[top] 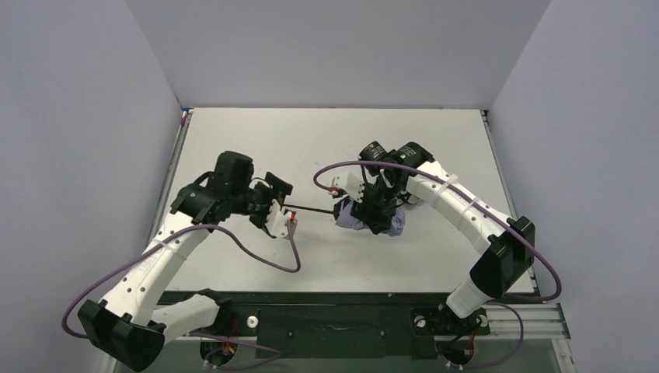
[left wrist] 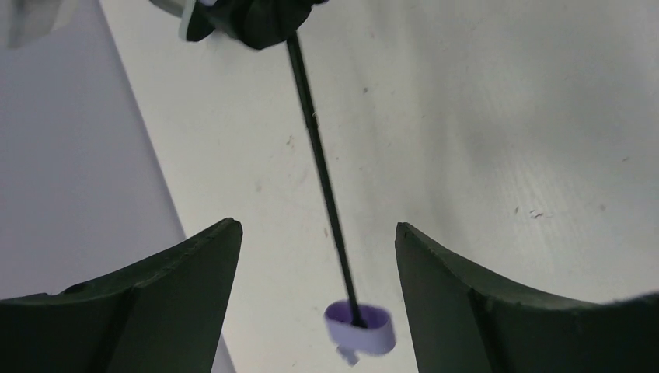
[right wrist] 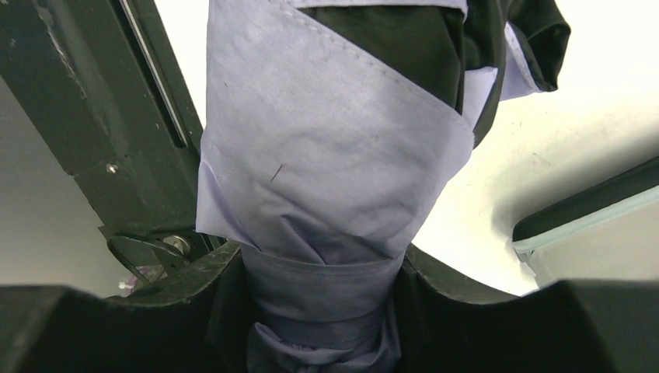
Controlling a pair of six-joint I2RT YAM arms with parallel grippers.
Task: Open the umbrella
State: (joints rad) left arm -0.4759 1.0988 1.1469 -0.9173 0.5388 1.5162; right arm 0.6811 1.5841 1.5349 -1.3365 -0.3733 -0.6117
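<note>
The right gripper's (top: 378, 208) jaws clench the umbrella's (right wrist: 326, 179) folded canopy near the middle of the table (top: 311, 140), anchoring it. Its shaft (left wrist: 319, 155) runs toward nine o'clock, where the left gripper's (left wrist: 317, 233) jaws stand spread around the handle (left wrist: 359, 326), apparently not touching it.

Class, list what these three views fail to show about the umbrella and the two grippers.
- Top view: the right gripper covers most of the umbrella; its fingertips are hidden.
- Top view: the knob handle is lost against the left gripper.
- Left wrist view: the top edge cuts off the canopy.
- Right wrist view: canopy fabric fills the middle of the frame, hiding the shaft.
</note>
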